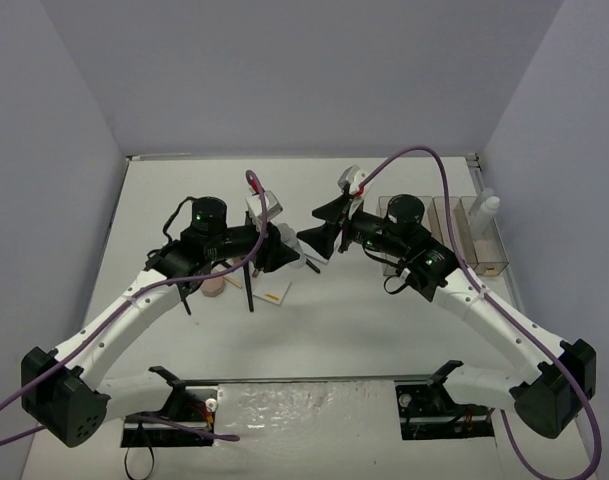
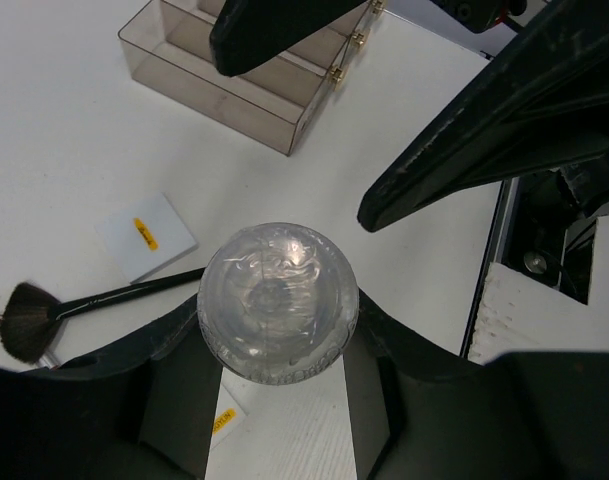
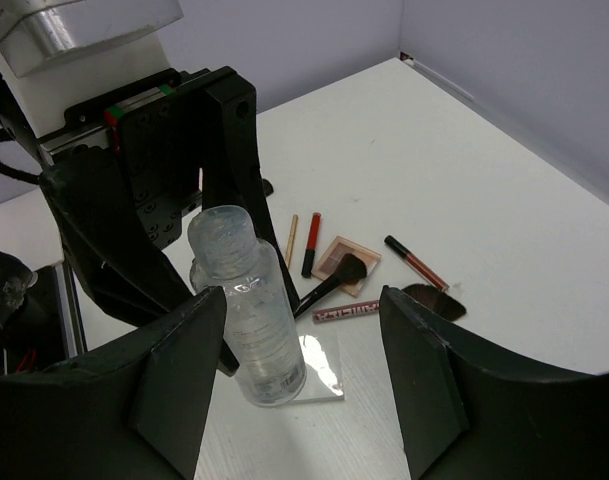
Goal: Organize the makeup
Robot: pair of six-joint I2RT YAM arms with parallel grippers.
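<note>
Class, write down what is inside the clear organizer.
A white-capped bottle sits in the organizer's rightmost compartment in the top view; the right arm covers the leftmost compartments.

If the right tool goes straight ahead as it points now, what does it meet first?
Probably the clear bottle, held in the left tool, just ahead of the fingers of the right tool.

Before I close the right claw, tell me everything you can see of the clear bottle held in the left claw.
The clear bottle is round, see-through plastic with crinkly glints. Its wide body narrows to a rounded clear upper end, and whether anything is inside cannot be told. It is roughly upright, slightly tilted, and held above the table. The left claw clamps its sides. The right claw is open, with its fingers still short of the bottle.
</note>
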